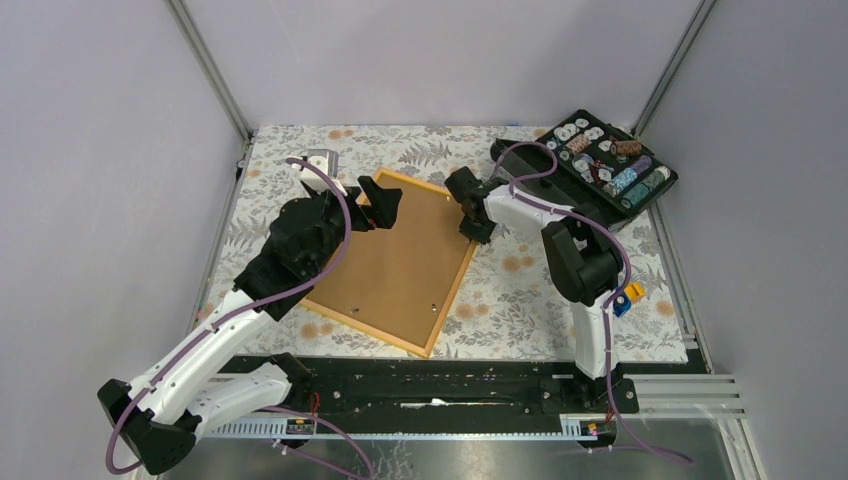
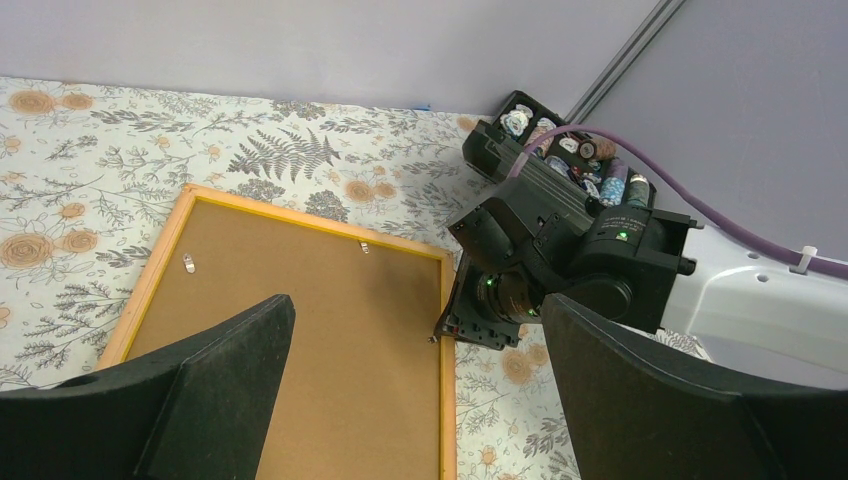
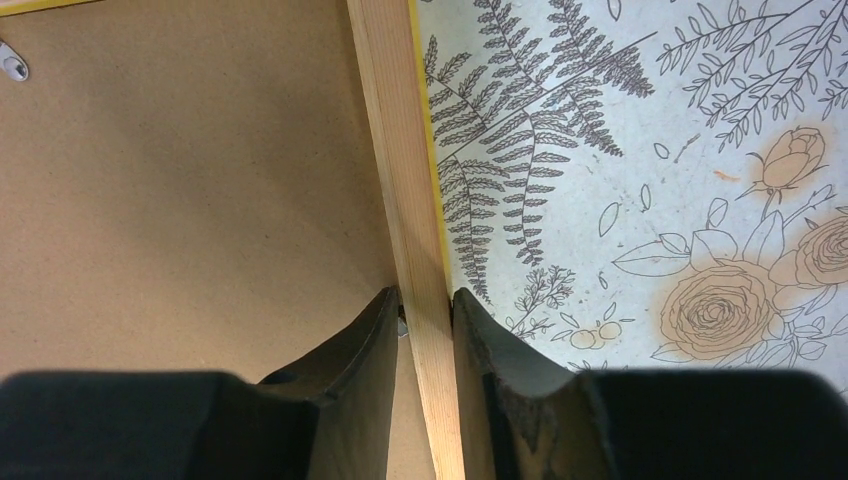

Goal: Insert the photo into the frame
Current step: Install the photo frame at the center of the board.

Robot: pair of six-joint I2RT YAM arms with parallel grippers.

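Note:
The orange-yellow frame (image 1: 457, 290) lies flat on the floral cloth in the middle of the table. A plain brown board (image 1: 395, 265), the photo's reverse side, fills it; no printed side shows. My right gripper (image 1: 472, 232) is shut on the frame's right rail near its far corner. In the right wrist view the rail (image 3: 400, 150) sits pinched between the gripper's (image 3: 425, 300) black fingers (image 3: 360, 360), with the brown board (image 3: 190, 190) to the left. My left gripper (image 1: 385, 205) is open and empty above the frame's far edge. Its wrist view shows the gripper (image 2: 416, 305), the board (image 2: 310, 340) and the frame (image 2: 447, 380).
A black case of small round parts (image 1: 605, 165) stands at the back right and shows in the left wrist view (image 2: 560, 160). Small metal clips (image 2: 188, 263) sit on the board's edges. Grey walls and metal rails close in the table.

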